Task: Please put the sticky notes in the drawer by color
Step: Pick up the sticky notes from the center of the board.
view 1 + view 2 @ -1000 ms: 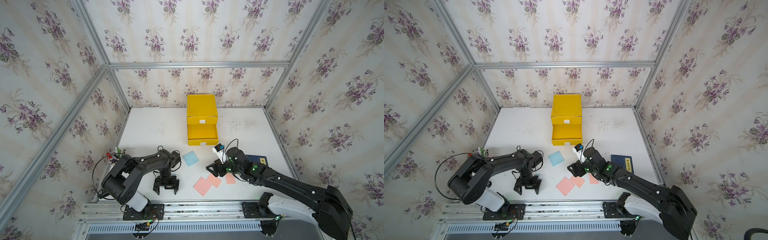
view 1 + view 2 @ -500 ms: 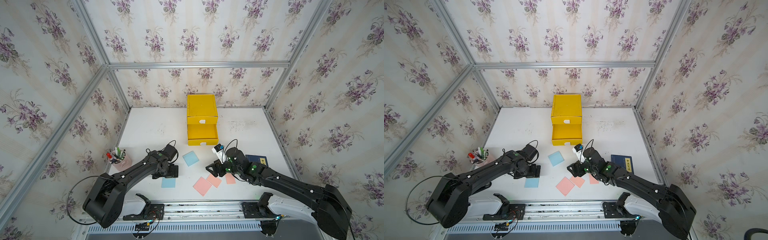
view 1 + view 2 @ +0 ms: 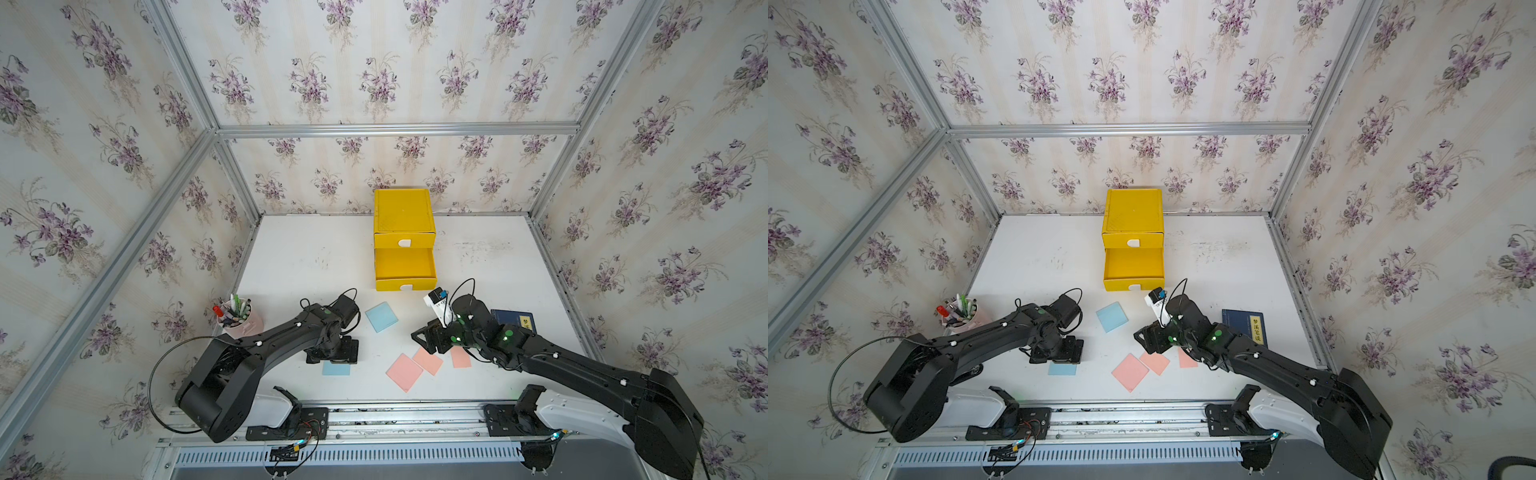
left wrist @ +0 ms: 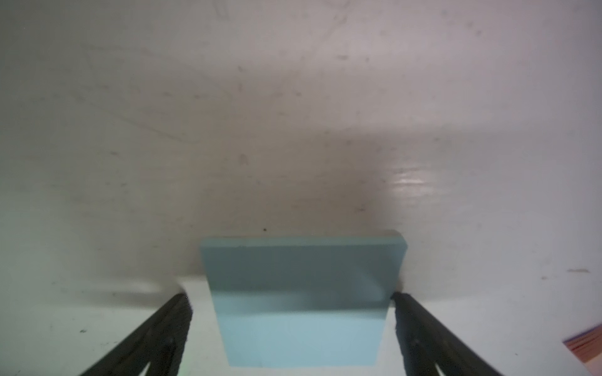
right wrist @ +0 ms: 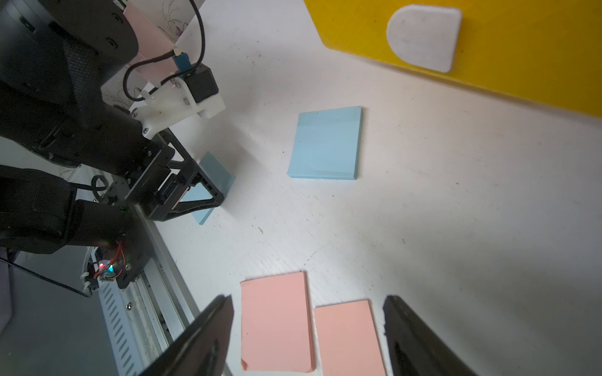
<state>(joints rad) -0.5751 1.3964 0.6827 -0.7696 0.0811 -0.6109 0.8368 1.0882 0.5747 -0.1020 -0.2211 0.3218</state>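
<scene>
The yellow drawer (image 3: 404, 220) chest stands at the back of the table. Its top drawer is shut and a lower one (image 3: 405, 266) is pulled out, showing nothing inside. A light blue sticky note (image 4: 303, 302) lies flat between the fingers of my open left gripper (image 4: 291, 299); in a top view the gripper (image 3: 332, 358) stands at its far edge. A second blue note (image 3: 381, 316) lies nearer the drawer. My right gripper (image 5: 308, 307) hangs open over two of the three pink notes (image 5: 275, 320), (image 5: 348, 338), (image 3: 460, 356), touching none.
A pink cup of pens (image 3: 239, 318) stands at the left edge. A dark blue book (image 3: 513, 321) lies at the right, partly under my right arm. The metal rail (image 3: 374, 415) runs along the front edge.
My left arm has unfolded, uncovering the pen cup. Its gripper drew back from the front edge, uncovering the front blue note, then came forward to its far edge. The right arm has not moved.
</scene>
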